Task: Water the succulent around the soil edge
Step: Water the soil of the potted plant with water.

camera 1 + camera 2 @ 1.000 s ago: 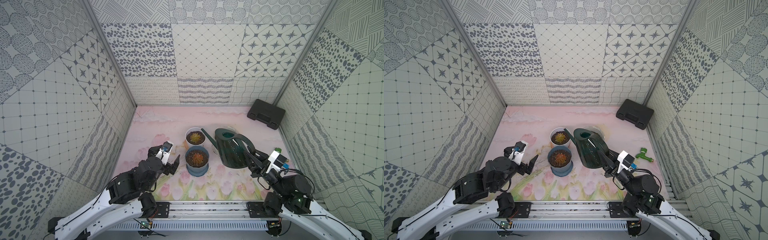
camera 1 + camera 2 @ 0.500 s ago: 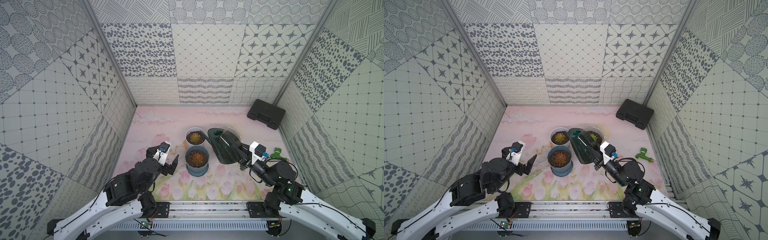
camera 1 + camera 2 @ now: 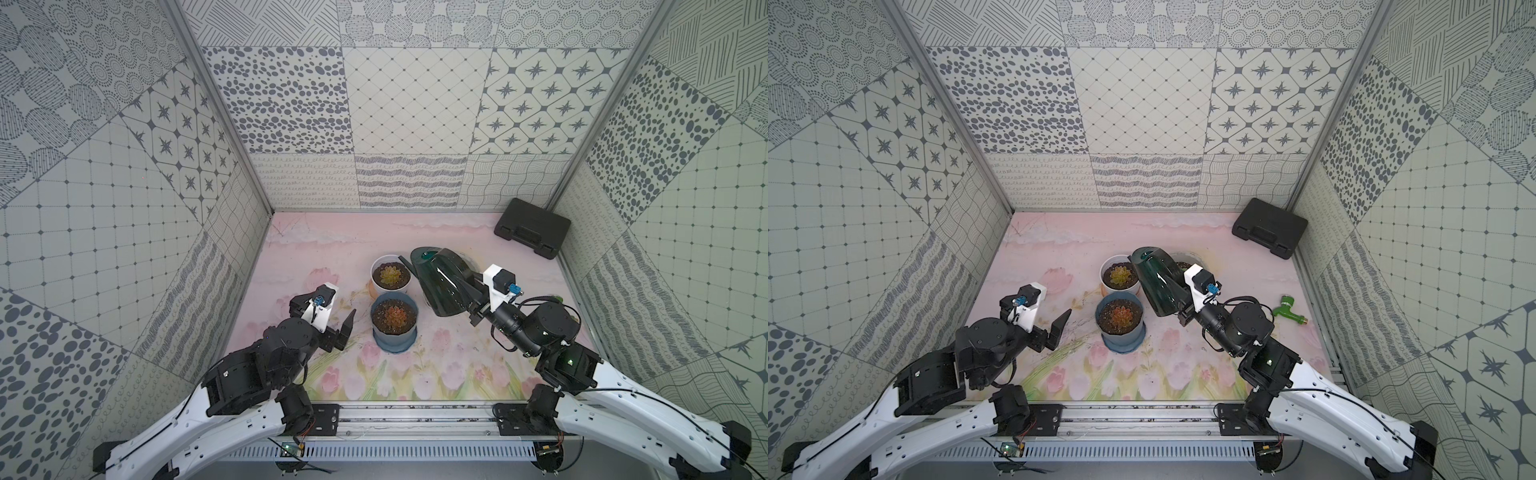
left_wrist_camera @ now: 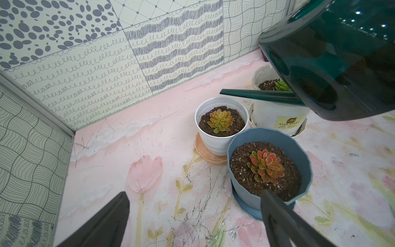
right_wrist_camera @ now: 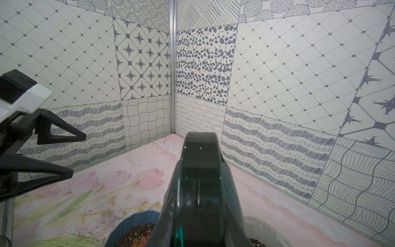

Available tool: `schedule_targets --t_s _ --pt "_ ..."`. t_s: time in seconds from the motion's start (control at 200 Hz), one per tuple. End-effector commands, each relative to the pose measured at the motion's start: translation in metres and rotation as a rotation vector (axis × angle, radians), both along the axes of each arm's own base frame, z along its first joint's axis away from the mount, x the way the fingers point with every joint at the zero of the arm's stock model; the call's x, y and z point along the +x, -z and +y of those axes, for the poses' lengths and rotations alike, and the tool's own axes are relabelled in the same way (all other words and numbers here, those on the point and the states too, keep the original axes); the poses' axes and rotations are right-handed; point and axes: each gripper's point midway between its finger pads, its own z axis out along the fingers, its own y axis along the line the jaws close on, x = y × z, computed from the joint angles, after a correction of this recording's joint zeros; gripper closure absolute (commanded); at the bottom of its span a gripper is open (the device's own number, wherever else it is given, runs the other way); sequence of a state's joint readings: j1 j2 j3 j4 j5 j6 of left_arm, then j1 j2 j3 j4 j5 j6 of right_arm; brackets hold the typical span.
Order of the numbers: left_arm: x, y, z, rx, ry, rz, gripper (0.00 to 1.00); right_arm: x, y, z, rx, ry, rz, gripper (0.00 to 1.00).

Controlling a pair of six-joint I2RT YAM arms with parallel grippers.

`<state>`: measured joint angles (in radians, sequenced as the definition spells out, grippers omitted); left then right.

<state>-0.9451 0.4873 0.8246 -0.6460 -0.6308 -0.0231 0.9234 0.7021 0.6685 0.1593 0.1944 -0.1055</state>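
The right end effector point(image 3: 474, 293), clamped on the watering can point(image 3: 446, 282), had lifted and swung it toward the pots. Its spout point(image 4: 256, 96) now reached the white pot point(image 3: 374, 279) rim beside the succulent point(image 3: 390, 274), and pouring looked imminent. The left end effector point(image 4: 193, 195) hung open.

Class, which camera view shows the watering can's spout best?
The left wrist view: the spout shows full length, side-on. In a top view it is a short dark sliver; the right wrist view shows only the can's body.
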Motion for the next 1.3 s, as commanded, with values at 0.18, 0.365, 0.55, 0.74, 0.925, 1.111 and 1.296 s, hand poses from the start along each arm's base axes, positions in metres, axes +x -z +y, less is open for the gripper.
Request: schedule_targets --t_s 0.18,0.365,0.55,0.74,0.925,1.111,1.296 --pt "-0.004 -0.011 -0.001 -0.046 0.025 -0.022 0.01 0.004 -0.042 0.005 0.073 -0.007 -0.044 1.00" --pt "-0.005 -0.013 0.001 -0.057 0.027 -0.030 0.01 0.009 -0.042 0.017 0.076 -0.028 -0.029 1.00" --pt "-0.006 -0.013 0.001 -0.060 0.029 -0.031 0.01 0.014 -0.042 0.027 0.074 -0.046 -0.023 1.00" --pt "-0.007 -0.014 0.001 -0.063 0.032 -0.032 0.01 0.016 -0.046 0.033 0.074 -0.055 -0.030 1.00" --pt "-0.007 -0.013 0.001 -0.063 0.034 -0.031 0.01 0.017 -0.050 0.033 0.058 -0.049 -0.042 1.00" --pt "-0.007 -0.014 0.001 -0.065 0.036 -0.033 0.02 0.018 -0.052 0.040 0.049 -0.069 -0.034 1.00" --pt "-0.007 -0.015 0.002 -0.067 0.034 -0.035 0.01 0.021 -0.050 0.051 0.038 -0.096 -0.016 1.00"
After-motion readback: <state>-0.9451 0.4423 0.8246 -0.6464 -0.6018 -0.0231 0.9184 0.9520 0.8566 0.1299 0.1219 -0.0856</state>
